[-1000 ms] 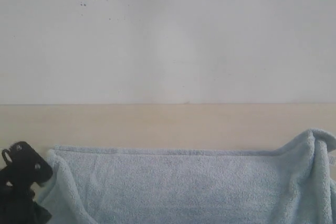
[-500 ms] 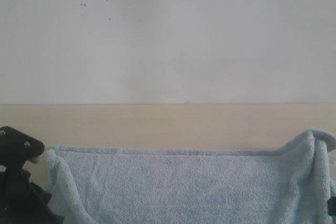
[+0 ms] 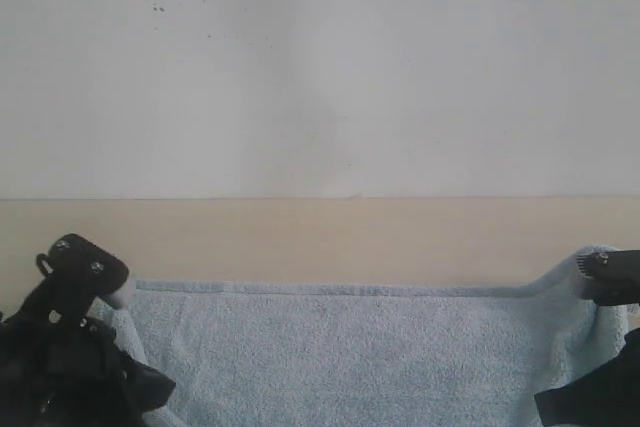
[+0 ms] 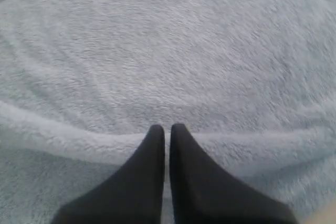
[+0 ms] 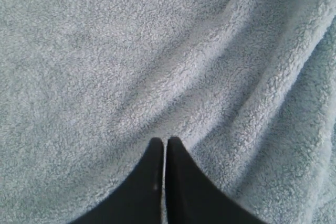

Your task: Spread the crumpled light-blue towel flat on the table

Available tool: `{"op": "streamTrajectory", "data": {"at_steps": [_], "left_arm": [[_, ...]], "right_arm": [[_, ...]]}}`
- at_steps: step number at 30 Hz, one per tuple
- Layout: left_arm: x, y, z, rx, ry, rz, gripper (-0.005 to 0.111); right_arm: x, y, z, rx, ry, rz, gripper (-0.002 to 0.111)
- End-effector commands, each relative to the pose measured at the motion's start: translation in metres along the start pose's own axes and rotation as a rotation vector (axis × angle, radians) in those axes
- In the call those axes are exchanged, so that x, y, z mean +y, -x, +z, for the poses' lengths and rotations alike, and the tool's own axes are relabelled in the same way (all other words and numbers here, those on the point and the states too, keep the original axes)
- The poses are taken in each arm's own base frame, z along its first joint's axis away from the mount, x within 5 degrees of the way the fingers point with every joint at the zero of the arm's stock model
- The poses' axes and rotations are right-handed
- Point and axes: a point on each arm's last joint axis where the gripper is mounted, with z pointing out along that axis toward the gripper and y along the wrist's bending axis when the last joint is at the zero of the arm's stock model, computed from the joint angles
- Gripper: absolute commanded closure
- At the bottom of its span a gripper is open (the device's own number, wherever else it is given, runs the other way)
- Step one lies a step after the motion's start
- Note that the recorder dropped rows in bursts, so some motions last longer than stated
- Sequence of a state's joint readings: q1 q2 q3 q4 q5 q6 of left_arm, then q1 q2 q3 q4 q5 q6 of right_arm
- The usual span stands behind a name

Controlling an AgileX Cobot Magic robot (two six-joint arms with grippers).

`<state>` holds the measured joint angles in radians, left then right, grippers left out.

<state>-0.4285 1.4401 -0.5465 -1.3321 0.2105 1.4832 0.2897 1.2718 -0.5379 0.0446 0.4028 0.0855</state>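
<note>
The light-blue towel (image 3: 330,357) lies across the near part of the beige table (image 3: 320,237), its far hem running nearly straight. My left gripper (image 3: 112,293) sits at the towel's far left corner and is shut, empty, above the towel. In the left wrist view the gripper (image 4: 167,128) hovers over a raised ridge of the towel (image 4: 168,51). My right gripper (image 3: 584,284) is at the far right corner, also shut, empty, above the cloth. In the right wrist view folds of the towel (image 5: 105,51) run together at the gripper (image 5: 165,140). The towel's near part is out of view.
A white wall (image 3: 320,67) with small dark specks rises behind the table. A bare strip of tabletop runs between the towel's far hem and the wall.
My left gripper rose and moved right, and the towel's left corner stayed where it was. My right gripper came into view at the right corner, and that corner's draped peak stayed up.
</note>
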Motion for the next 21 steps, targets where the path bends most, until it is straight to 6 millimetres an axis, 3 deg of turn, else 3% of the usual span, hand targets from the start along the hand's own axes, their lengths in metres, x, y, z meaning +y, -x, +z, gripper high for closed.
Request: {"op": "streamTrajectory", "data": {"at_steps": [1, 2, 4, 8, 10, 12, 18, 21], "left_arm": [[-0.019, -0.001, -0.001, 0.109, -0.148, 0.372, 0.103], [-0.02, -0.003, -0.002, 0.143, -0.17, 0.447, 0.103], [-0.019, -0.005, -0.001, 0.172, -0.141, 0.402, 0.103], [-0.001, 0.008, -0.002, 0.099, 0.021, -0.277, 0.103], [0.007, 0.005, -0.002, 0.113, 0.045, -0.42, 0.103], [0.015, -0.004, 0.001, 0.188, 0.035, -0.427, 0.103], [0.021, -0.035, 0.006, 0.587, -0.048, -0.196, 0.103], [0.028, -0.04, 0.007, 0.669, 0.006, -0.132, 0.103]], "right_arm": [[0.0, 0.002, 0.0, -0.019, 0.002, -0.011, 0.107], [0.0, 0.002, 0.0, -0.019, 0.002, -0.011, 0.107], [0.0, 0.002, 0.0, -0.019, 0.002, -0.011, 0.107], [0.0, 0.002, 0.0, -0.019, 0.002, -0.011, 0.107], [0.001, 0.002, 0.0, -0.019, 0.003, -0.009, 0.107], [0.001, 0.002, 0.0, -0.019, 0.003, -0.006, 0.107], [0.001, 0.003, 0.0, -0.023, 0.009, 0.009, 0.107], [0.002, 0.003, 0.0, -0.022, 0.015, 0.023, 0.107]]}}
